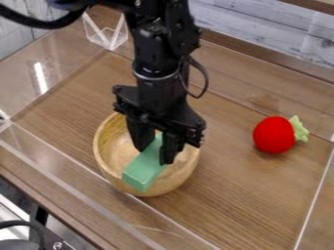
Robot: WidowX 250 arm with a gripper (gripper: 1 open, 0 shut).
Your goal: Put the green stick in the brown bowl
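The brown bowl (104, 154) sits on the wooden table, front and centre. Directly above it the black gripper (156, 148) points straight down, with its fingers reaching inside the rim. Its jaws are shut on the upper end of the green stick (141, 174). The stick hangs tilted, its lower end down in the bowl toward the front left. I cannot tell whether that end touches the bowl's bottom. The fingers hide the top of the stick.
A red strawberry toy (275, 135) with a green top lies on the table to the right of the bowl. Clear plastic walls (39, 78) fence the table. A clear stand (107, 34) is at the back left.
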